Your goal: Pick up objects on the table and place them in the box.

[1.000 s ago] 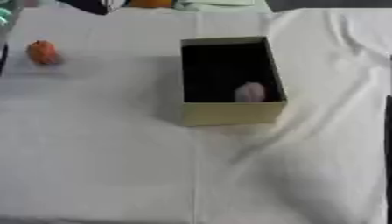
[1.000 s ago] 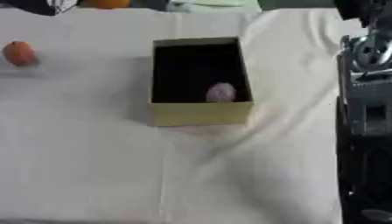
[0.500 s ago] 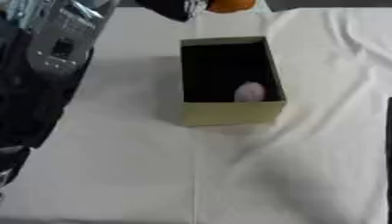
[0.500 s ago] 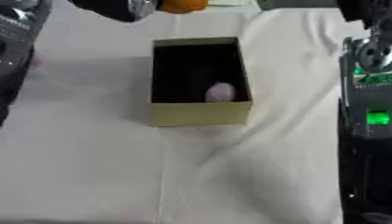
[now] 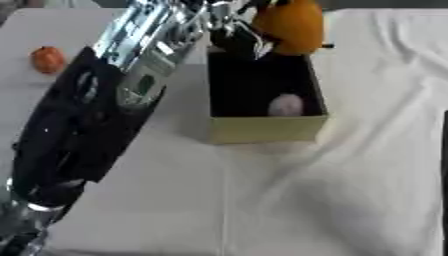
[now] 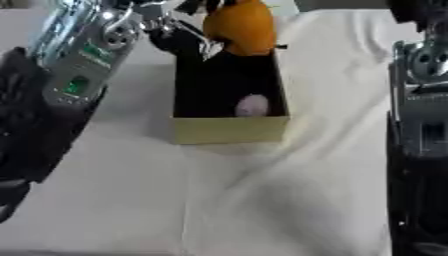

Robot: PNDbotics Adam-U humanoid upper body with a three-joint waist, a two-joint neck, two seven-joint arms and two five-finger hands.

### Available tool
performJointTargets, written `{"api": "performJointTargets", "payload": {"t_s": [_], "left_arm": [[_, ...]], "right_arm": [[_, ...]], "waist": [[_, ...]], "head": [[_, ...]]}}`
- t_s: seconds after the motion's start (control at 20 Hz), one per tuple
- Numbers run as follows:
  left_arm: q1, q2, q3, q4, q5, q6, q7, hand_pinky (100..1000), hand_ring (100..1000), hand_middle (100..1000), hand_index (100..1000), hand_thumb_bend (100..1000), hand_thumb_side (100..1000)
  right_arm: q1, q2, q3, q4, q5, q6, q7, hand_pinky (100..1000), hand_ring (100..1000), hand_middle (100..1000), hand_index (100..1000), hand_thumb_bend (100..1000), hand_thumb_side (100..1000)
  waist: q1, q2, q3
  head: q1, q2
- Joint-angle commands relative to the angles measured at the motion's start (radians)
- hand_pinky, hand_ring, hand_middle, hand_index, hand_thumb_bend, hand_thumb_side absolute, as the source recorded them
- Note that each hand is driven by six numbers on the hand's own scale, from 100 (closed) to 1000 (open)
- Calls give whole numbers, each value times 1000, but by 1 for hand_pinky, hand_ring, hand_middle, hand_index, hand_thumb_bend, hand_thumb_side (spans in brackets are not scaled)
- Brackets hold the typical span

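White cloth covers the bench [image 5: 350,200]. Left hand [image 5: 229,31] fingers clutch an orange [image 5: 289,26] above the box's [image 5: 267,127] far rim; released early, it could bounce outside.

My left arm [image 5: 96,115] stretches diagonally from the near left corner up toward the far middle, black forearm low, silver wrist section higher. My left hand [image 5: 229,31] sits at the far end of that reach, fingers curled round an orange object [image 5: 291,26] and holding it up. My right arm [image 6: 420,130] runs down the right edge in the right eye view, silver and black, near upright; its hand is out of sight.
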Motion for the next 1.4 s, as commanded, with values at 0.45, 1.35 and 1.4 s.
{"api": "performJointTargets", "payload": {"t_s": [0.45,1.35,1.4], "left_arm": [[17,-23,-30,107,-53,-23,22,131,340,390,542,268,100],[36,-14,15,123,-64,-104,-76,656,794,857,946,567,301],[34,-11,26,116,-59,-100,-72,648,789,850,940,539,311]], "right_arm": [[-12,-6,-2,-17,-11,-3,-2,844,817,726,807,100,750],[-10,-8,-5,-17,-13,0,-2,845,817,725,807,100,750],[-9,-8,-6,-17,-13,0,-2,845,817,725,807,100,750]], "waist": [[-2,-10,2],[-8,-11,6],[-8,-11,6]], "head": [[1,5],[-6,5],[-6,5]]}}
